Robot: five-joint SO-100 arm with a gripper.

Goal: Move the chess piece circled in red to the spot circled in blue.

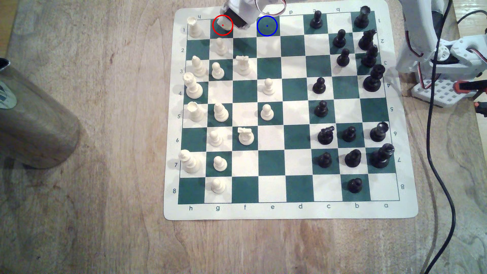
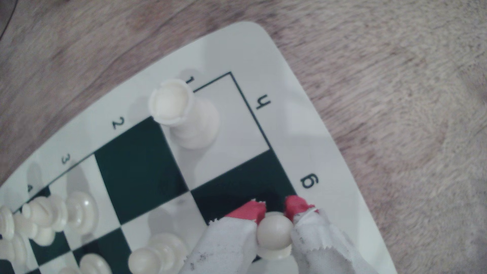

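Red-tipped, cloth-wrapped gripper [image 2: 275, 208] is clasping the small cream-white pawn [image 2: 274, 231], still standing on the green-and-white vinyl chess mat [image 1: 290, 210] lying on a wooden table [image 1: 105, 158].

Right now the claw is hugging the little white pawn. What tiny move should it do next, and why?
Probably lift it straight up a little. In the wrist view the gripper has its fingers on both sides of the white pawn, which looks gripped. The blue-ringed square lies two squares toward the exterior view's right, so clearing the board comes first.
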